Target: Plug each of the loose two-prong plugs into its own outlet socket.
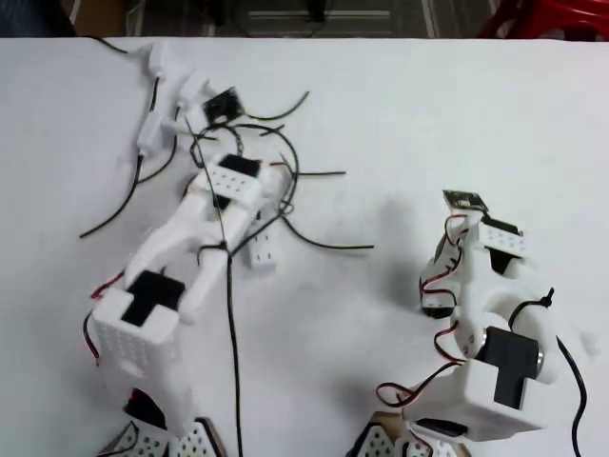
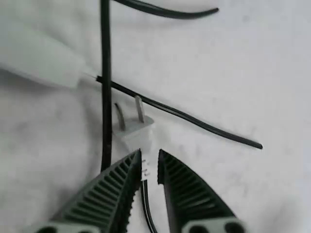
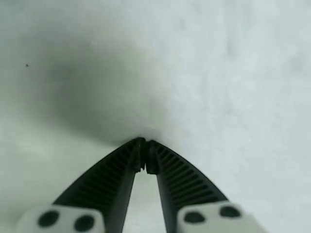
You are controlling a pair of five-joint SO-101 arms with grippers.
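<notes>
Over the left part of the counter point(image 1: 400, 105), the left arm point(image 1: 181, 233) is stretching out toward a tangle of black cords point(image 1: 285, 162) and small white fittings, because that is where the task's things are lying. In the left wrist view, the left tool point(image 2: 149, 167) is clenching the rear of a white two-prong plug point(image 2: 133, 128), with the plug's tail and its thin lead sitting between the ribbed fingertips point(image 2: 129, 170). Gripping it from behind is leaving the two metal prongs point(image 2: 139, 109) free and pointing away from the tool, which is what a push into a socket calls for. The plug is sitting low against the counter, touching or just beside a thick black cord point(image 2: 105, 82). A thinner cord point(image 2: 194, 121) is crossing just beyond the prong tips. Farther out along the line of the prongs, a pale, blurred body that is probably an outlet socket point(image 2: 41, 60) is lying, near but apart from the plug. The prongs seem to be aiming slightly past it, so I judge that some turning is needed and that the crossing cords are likely to snag.

On the right, the right arm point(image 1: 485, 324) is sitting folded, well apart from the tangle. The right tool point(image 3: 144, 155) is hanging clenched on nothing above bare counter, apparently keeping clear of the working arm.
</notes>
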